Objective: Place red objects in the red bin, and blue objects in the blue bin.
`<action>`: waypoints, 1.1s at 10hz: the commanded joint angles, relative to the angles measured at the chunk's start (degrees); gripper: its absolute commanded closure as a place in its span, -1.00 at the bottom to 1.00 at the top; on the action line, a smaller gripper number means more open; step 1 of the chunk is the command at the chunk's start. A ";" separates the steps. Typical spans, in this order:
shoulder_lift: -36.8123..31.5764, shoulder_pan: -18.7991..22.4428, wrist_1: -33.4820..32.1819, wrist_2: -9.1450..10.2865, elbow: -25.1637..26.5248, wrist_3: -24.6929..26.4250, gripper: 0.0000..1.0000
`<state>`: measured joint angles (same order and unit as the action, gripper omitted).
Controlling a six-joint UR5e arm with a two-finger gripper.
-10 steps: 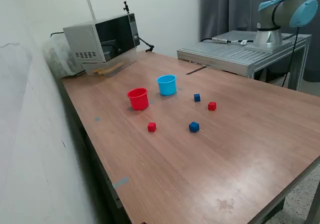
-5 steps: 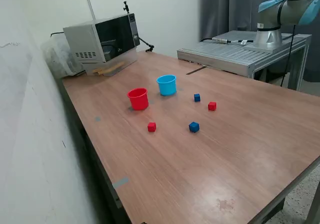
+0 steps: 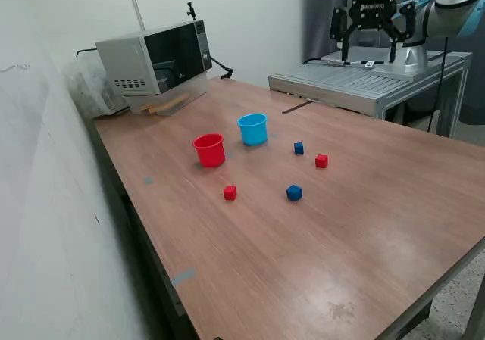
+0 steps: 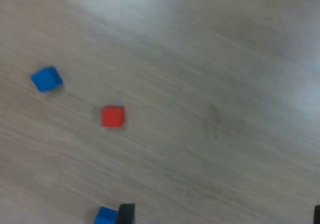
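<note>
Black two-finger gripper point(image 3: 369, 41) hangs high w/ jaws wide, empty. Four small solid cubes, red point(image 3: 321, 160), red point(image 3: 229, 193), dark-blue point(image 3: 298, 148), dark-blue point(image 3: 294, 193), sit loose on wooden surface point(image 3: 364, 204) near the cups. Prob light, rigid; pinch flat opposite faces.

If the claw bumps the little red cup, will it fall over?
It might. The small round red plastic cup looks light, stands upright and narrows toward its base, so a push near the rim would probably tip it. Being round, it would likely roll across the smooth wooden table.
</note>
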<state>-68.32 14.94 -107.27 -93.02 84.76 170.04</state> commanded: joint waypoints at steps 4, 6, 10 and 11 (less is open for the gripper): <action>19.17 -0.17 -8.22 8.72 -7.23 4.46 -1.00; 21.02 -1.57 -9.63 9.00 -9.95 17.01 -1.00; 27.62 -4.20 -9.72 8.47 -16.63 21.92 -1.00; 28.67 -5.26 -9.80 8.38 -17.34 21.57 -1.00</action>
<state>-43.00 11.82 -116.82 -84.58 70.79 189.74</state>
